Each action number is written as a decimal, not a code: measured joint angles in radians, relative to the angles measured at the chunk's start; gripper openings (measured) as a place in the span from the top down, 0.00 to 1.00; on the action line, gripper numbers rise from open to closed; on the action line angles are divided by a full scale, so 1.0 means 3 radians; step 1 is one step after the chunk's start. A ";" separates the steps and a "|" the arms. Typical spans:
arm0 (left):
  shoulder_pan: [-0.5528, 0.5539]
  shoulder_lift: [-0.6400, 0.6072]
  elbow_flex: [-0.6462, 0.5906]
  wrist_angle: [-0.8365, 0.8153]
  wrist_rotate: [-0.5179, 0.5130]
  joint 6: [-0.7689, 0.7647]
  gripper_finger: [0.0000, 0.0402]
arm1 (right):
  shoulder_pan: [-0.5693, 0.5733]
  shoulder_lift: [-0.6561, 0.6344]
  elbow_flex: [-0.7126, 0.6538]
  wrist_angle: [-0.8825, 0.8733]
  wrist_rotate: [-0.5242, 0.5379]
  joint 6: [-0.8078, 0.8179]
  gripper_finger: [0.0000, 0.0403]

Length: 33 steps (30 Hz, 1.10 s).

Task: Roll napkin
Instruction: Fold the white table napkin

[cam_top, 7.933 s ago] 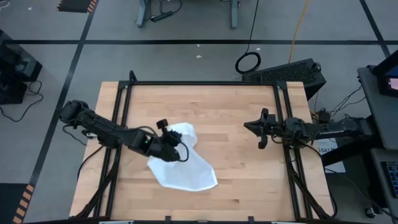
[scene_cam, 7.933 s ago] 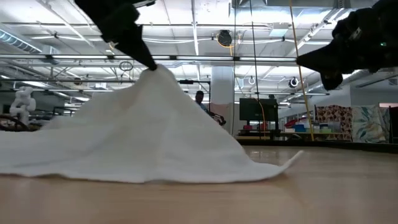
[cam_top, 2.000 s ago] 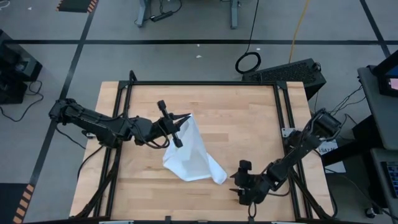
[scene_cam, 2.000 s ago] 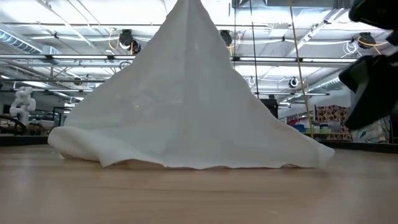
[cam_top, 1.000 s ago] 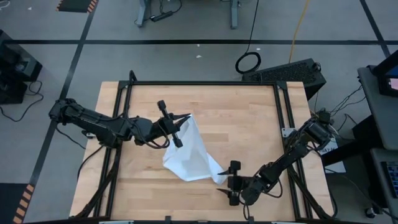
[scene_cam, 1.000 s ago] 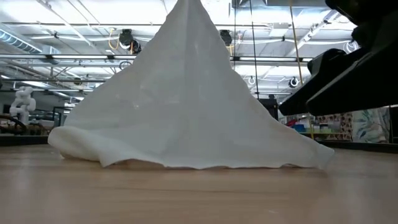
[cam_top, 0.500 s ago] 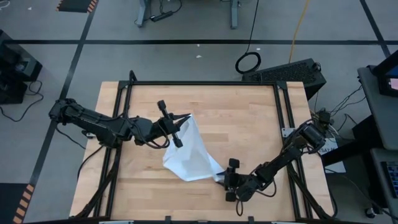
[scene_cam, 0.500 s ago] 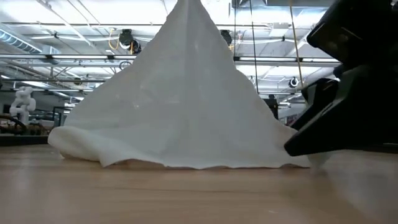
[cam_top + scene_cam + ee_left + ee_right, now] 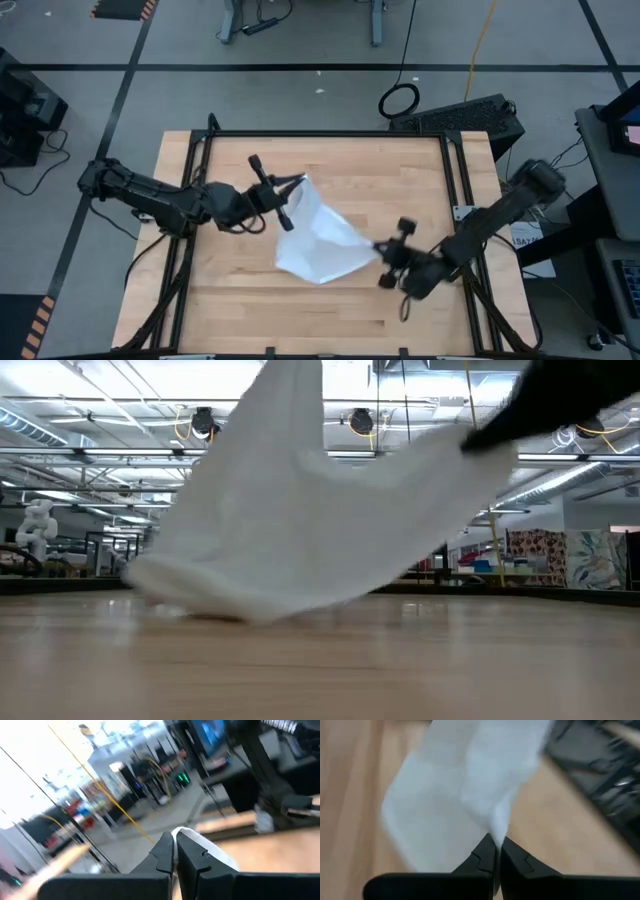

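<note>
Wooden desk [image 9: 400,190] below me, both my jaws grip corners of the napkin [image 9: 320,240], lifted and stretched between them; no rolling has begun yet.

A wooden table [image 9: 400,180] bears the white napkin's [image 9: 318,240] sagging lower fold.

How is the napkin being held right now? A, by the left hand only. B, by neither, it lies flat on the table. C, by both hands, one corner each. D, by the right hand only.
C: the left hand and right hand each pinch a corner of the napkin, lifting it.
</note>
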 joint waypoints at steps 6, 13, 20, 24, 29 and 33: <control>0.0374 -0.0003 0.0001 0.0381 0.0269 0.0119 0.98 | -0.0194 -0.0899 0.0000 0.0049 0.0537 -0.0877 0.99; 0.0080 -0.0208 0.0001 0.0904 0.1634 -0.0171 0.98 | -0.0191 -0.1385 0.0000 0.1746 -0.0245 -0.2232 1.00; -0.0280 -0.0334 0.0187 0.1616 0.2045 0.0068 0.98 | -0.0128 -0.1357 0.0354 0.3004 -0.0441 -0.3584 1.00; -0.0392 -0.0312 0.0521 0.1353 0.2055 -0.0098 0.98 | -0.0166 -0.1135 0.0874 0.2786 -0.0729 -0.3729 1.00; -0.0528 -0.0287 0.0941 0.0493 0.2313 -0.0487 0.98 | -0.0158 -0.0705 0.1631 0.1925 -0.0871 -0.3608 1.00; -0.0677 -0.0291 0.1121 -0.0152 0.2434 -0.0772 0.98 | -0.0114 -0.0395 0.2082 0.1110 -0.0847 -0.3349 1.00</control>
